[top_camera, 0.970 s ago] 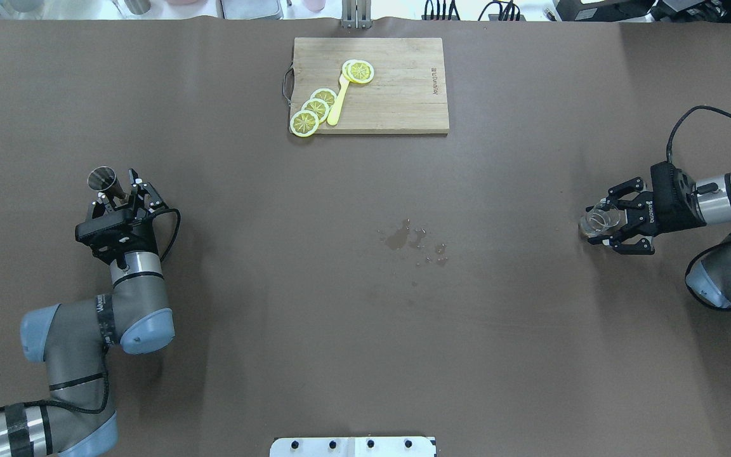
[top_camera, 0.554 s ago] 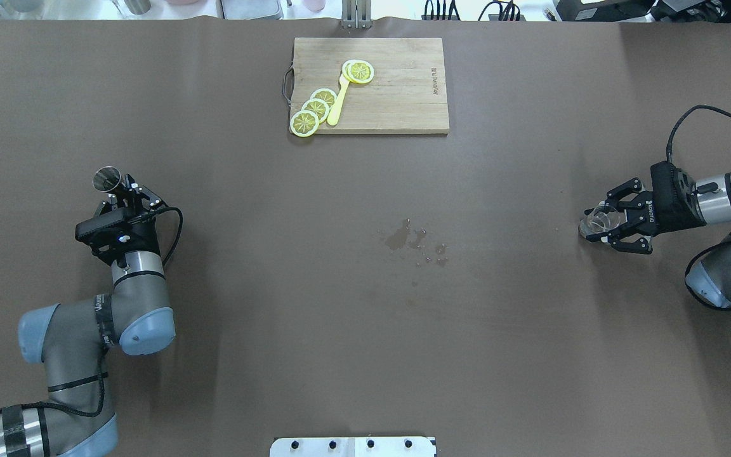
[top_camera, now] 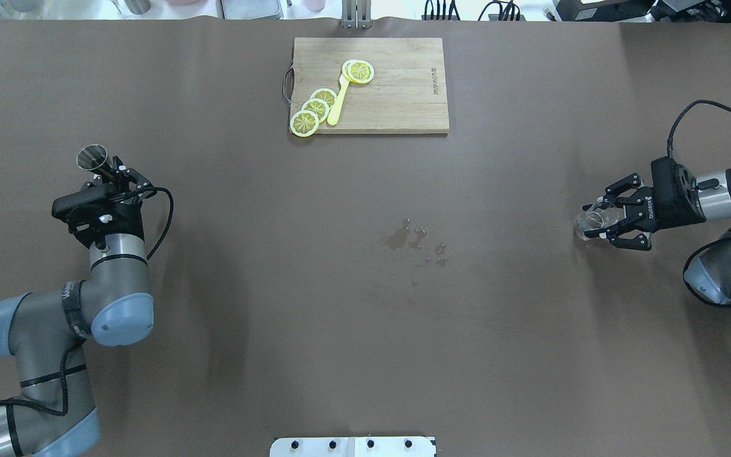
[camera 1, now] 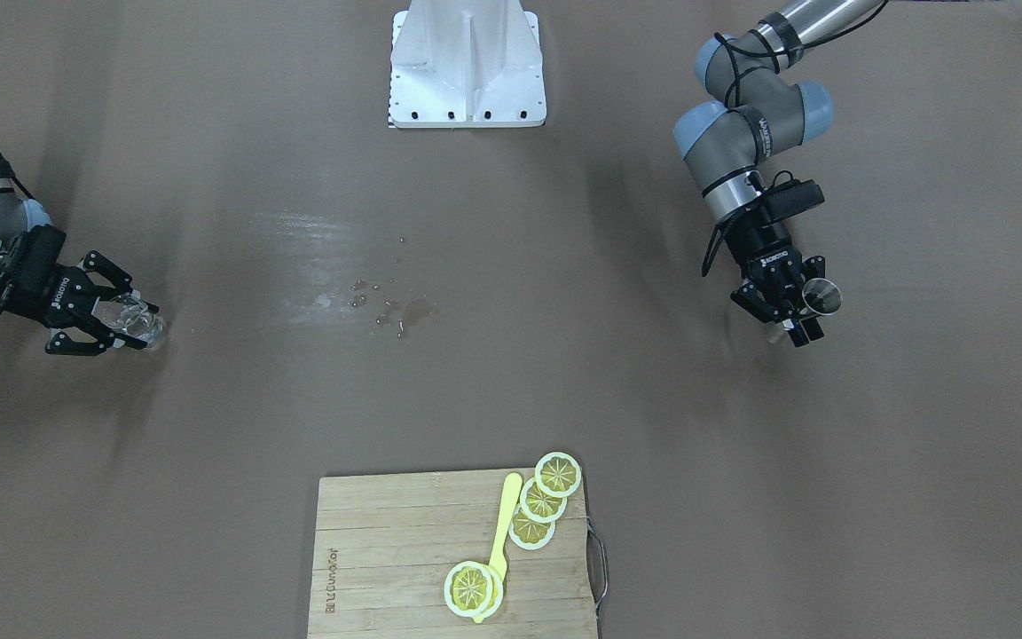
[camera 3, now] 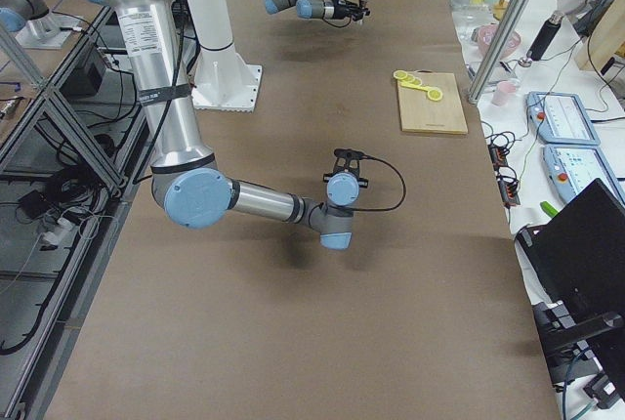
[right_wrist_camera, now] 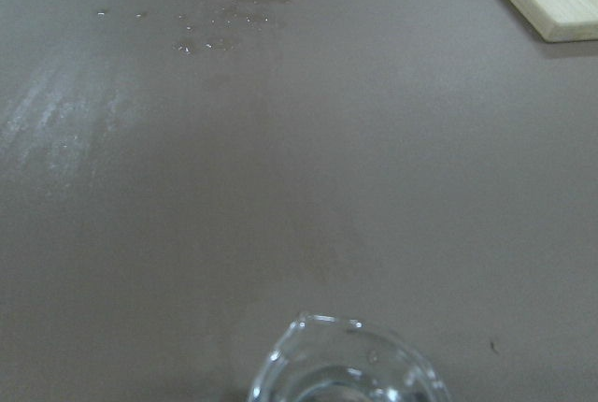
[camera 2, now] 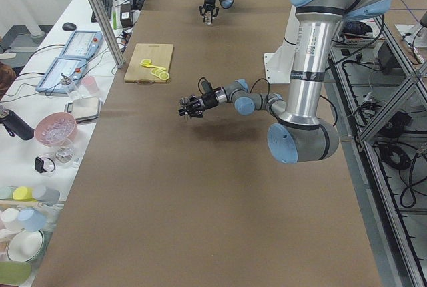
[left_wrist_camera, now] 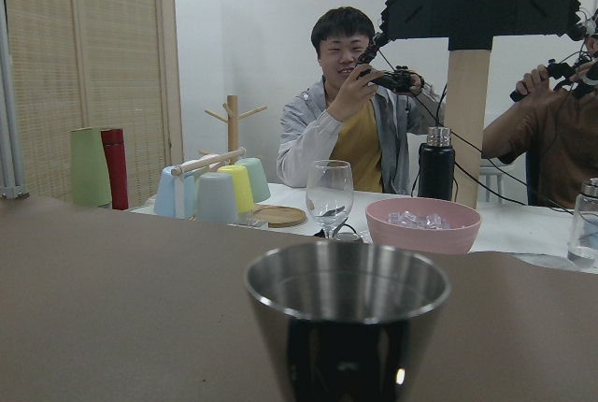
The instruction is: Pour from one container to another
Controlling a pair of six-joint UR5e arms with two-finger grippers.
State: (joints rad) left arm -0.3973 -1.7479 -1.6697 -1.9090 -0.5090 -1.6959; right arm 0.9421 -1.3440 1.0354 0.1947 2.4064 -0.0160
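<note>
The steel jigger point(top_camera: 91, 157) is held at its waist by my left gripper point(top_camera: 113, 178), which is shut on it, at the table's left side. It stands upright, seemingly a little above the table, and its dark open mouth point(left_wrist_camera: 348, 288) shows in the lower middle of the left wrist view. From across the table the jigger point(camera 1: 820, 296) and left gripper point(camera 1: 792, 312) show on the right. At the table's right side, my right gripper point(top_camera: 605, 220) is shut on the clear glass cup point(top_camera: 591, 221), low over the table. The cup's rim point(right_wrist_camera: 348, 365) shows at the right wrist view's bottom edge.
A wooden cutting board point(top_camera: 397, 95) with lemon slices point(top_camera: 315, 109) and a yellow pick lies at the far middle. Small puddles of spilled liquid point(top_camera: 403, 238) mark the table's centre. The white base plate point(top_camera: 353, 446) sits at the near edge. Operators and cups stand beyond the far edge.
My left gripper closed on the jigger, then lifted it a little. My right gripper narrowed onto the glass cup and shifted slightly.
</note>
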